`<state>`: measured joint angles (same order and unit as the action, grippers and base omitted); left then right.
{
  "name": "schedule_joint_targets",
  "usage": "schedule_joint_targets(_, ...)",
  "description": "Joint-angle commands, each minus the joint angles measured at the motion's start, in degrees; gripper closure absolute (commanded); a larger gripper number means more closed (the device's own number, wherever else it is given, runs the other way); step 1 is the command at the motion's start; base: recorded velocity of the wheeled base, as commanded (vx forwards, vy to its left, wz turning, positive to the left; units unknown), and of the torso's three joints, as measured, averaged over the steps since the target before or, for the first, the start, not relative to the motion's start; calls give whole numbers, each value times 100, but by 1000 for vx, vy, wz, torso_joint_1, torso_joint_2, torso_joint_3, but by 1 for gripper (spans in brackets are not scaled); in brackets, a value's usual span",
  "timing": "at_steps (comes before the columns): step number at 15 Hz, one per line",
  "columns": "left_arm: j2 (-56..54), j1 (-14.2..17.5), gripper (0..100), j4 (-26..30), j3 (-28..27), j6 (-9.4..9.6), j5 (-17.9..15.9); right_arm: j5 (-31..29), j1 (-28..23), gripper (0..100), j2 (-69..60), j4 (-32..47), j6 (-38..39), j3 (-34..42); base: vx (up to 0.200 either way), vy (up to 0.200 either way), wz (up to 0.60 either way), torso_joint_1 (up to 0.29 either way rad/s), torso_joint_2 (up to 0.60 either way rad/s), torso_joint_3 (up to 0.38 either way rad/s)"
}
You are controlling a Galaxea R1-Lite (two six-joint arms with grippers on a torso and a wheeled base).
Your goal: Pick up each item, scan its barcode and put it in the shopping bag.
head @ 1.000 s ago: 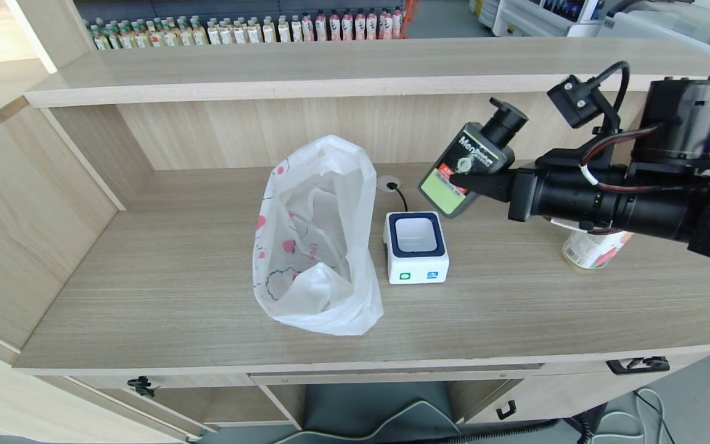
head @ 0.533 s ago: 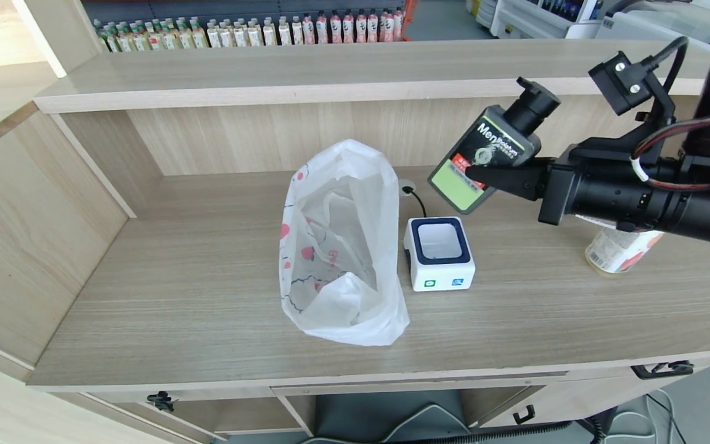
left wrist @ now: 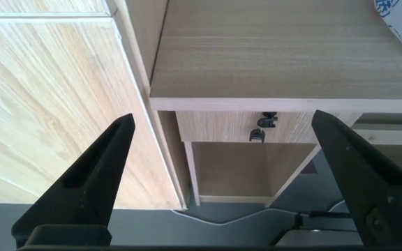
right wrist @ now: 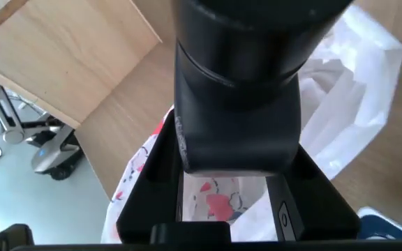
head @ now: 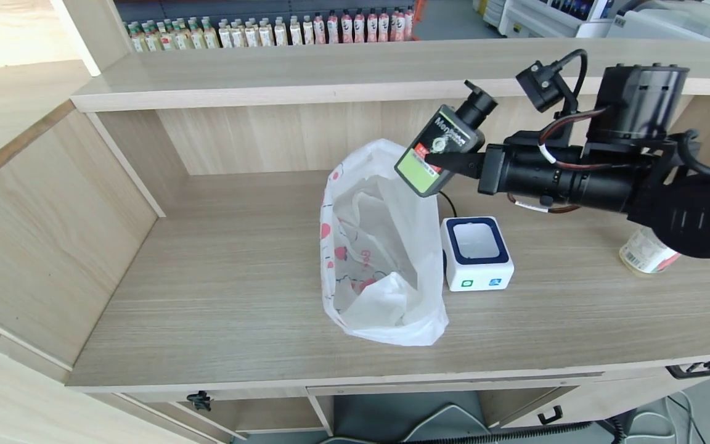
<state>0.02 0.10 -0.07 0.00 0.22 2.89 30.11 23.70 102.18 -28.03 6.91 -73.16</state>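
Observation:
A dark pump bottle [head: 434,154] with a green label hangs tilted in the air, and my right gripper [head: 440,161] is shut on its body. It sits above the right rim of the white shopping bag [head: 373,246], which stands open on the counter. In the right wrist view the bottle [right wrist: 236,90] is close up, with the bag [right wrist: 358,97] spread below it. The white scanner [head: 476,253] with its dark-framed window stands just right of the bag. My left gripper [left wrist: 223,122] is open, low in front of the counter's front edge, with nothing between its fingers.
A pale labelled bottle [head: 646,253] stands on the counter at the far right, partly behind my right arm. The wooden counter [head: 238,277] has a side wall on the left, a back wall, and a shelf [head: 306,68] above. The scanner's cable [head: 446,200] runs to the back.
The head camera has turned, shifting the whole scene rightward. My right arm carried the pump bottle left, from behind the scanner to above the bag's right rim.

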Motion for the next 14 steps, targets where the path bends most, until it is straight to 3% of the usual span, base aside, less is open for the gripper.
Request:
schedule_joint_targets(1, -2, -1, 0, -1, 0, -4, 1, 302, 12, 100, 803, 8, 29, -498, 0, 0, 0, 0, 0, 0)
schedule_joint_targets(2, -2, -1, 0, -1, 0, -4, 1, 619, -67, 100, 944, -1, 29, -551, 0, 0, 0, 0, 0, 0)
schedule_joint_targets(14, -2, -1, 0, -1, 0, 4, 1, 909, 65, 100, 2201, -361, 284, -1403, 0, 0, 0, 0, 0, 0)
